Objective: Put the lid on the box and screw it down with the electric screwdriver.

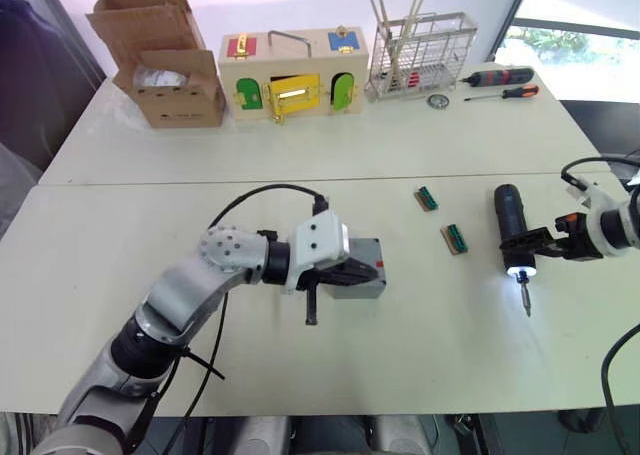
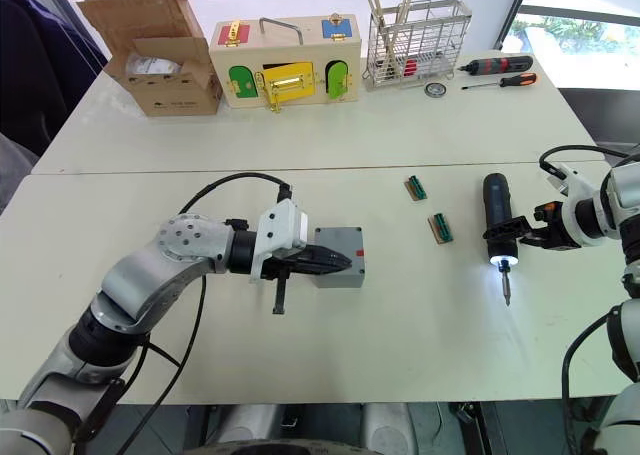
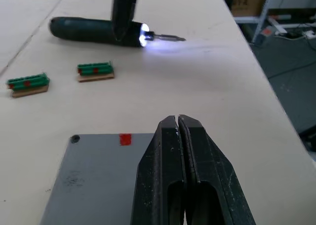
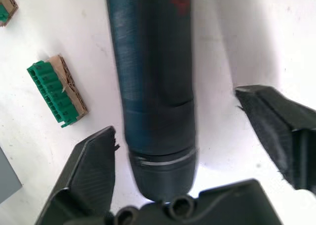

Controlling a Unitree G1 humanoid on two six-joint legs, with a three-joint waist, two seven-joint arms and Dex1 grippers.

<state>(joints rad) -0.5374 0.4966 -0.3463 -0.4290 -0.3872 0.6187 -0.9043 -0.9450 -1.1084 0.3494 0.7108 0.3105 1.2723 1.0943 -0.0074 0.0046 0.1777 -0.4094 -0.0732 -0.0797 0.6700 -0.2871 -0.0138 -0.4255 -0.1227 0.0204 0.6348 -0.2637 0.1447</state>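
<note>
Grey box [image 2: 337, 256] with lid [image 3: 96, 178] already on top, near the table's middle, well apart from every edge, with bare room around. Left gripper [image 3: 178, 131] pressed fully together, empty, over the lid. Electric screwdriver [image 1: 513, 227] lying flat to the right, thick, black, light glowing at its thin bit. Right gripper [image 4: 197, 136] spread wide around its barrel, not touching. Two green connectors [image 1: 455, 239] lying between. Seen from left wrist: red mark on box lid.

Premises are presenting as a robotics test lab. Pale worktables [image 1: 300, 155] are carrying a wooden latch box [image 1: 293, 75], wire rack [image 1: 420, 55], cardboard box [image 1: 160, 60] and hand screwdrivers [image 1: 500, 83].
</note>
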